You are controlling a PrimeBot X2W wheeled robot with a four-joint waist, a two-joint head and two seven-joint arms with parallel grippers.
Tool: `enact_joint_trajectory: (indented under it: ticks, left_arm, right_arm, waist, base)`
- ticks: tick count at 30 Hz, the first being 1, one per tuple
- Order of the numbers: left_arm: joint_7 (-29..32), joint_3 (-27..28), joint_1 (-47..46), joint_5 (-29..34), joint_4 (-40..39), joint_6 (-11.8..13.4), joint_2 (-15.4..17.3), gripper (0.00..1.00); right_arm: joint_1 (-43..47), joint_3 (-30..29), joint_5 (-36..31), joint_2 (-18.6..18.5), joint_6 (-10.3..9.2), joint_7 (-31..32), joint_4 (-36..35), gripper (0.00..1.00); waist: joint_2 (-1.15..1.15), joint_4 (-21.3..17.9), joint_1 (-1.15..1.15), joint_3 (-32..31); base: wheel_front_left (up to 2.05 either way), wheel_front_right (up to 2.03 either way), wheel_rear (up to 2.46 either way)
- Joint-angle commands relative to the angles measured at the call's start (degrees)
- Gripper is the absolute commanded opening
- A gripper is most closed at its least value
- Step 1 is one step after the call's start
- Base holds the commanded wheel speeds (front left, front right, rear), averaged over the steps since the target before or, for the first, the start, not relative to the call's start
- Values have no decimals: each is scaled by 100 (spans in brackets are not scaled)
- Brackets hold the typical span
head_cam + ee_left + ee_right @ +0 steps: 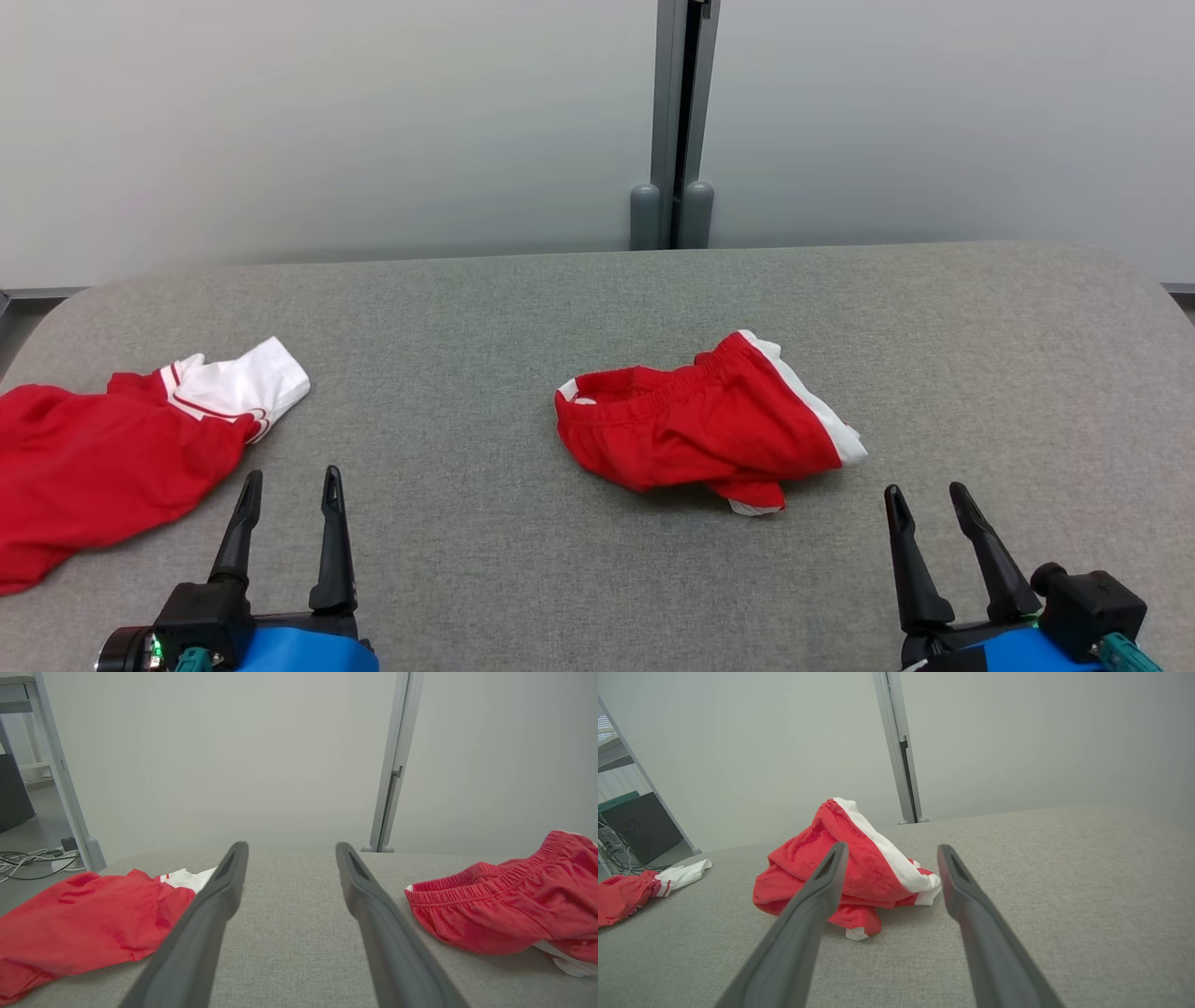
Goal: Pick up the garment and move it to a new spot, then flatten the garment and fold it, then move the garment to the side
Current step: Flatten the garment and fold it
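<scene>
Red garment (700, 425), probably shorts, lies crumpled at frame centre on the grey table (523, 308), long axis left-right. Right gripper (926, 489), lower right, sits nearer than left gripper (291, 474); the 2 gape wide, empty.

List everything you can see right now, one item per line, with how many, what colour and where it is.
shorts: one, red with white trim, crumpled near the middle of the table
second garment: one, red with a white sleeve, bunched at the table's left edge
table: one, grey fabric top, under both garments
partition post: one, grey, upright behind the table's far edge
wall panels: pale grey, either side of the post
cables: several, dark and white, on the floor beyond the table's left end
cabinet: one, dark, on the floor to the left
left gripper: one, dark fingers, open, above the table at lower left
right gripper: one, dark fingers, open, at lower right near the shorts
</scene>
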Motion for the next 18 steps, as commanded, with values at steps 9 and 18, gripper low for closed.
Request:
enact_joint_trajectory:
  ticks: [9, 18]
  left_arm:
    - [-17, 52, 24, 66, -3, -30, -28, 100]
    - [-17, 58, -36, 79, 22, -57, -51, 100]
  right_arm:
    - [-52, 19, -11, -27, 3, -22, 41, 100]
    - [-211, 161, -119, -27, 3, -22, 52, 100]
  waist:
    - [-1, -24, 0, -12]
    - [-1, -5, 0, -1]
  base:
    - [0, 0, 0]
    - [0, 0, 0]
